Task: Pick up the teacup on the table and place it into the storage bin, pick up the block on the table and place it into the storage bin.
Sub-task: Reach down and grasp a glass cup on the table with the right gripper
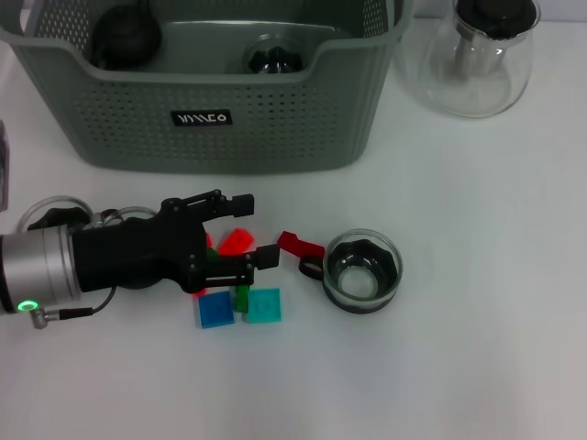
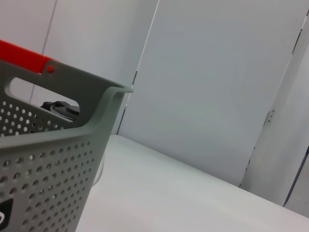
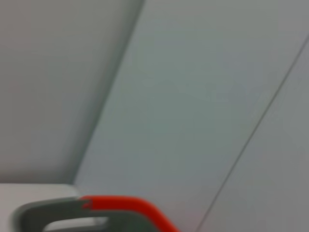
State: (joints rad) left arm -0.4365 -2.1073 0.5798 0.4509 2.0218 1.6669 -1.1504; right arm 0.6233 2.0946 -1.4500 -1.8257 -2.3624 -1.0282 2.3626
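From the head view, the left hand reaches in low from the left over the white table, its black fingers spread open around a red block. Blue, teal and green blocks lie just beside it. A glass teacup with a black handle stands upright to the right. Behind them, the grey-green storage bin holds a dark teapot and another glass cup. A clear glass teapot stands right of the bin. The left wrist view shows the bin's perforated wall and cut-out handle. The right wrist view shows a grey and red curved edge; the right hand is not visible.
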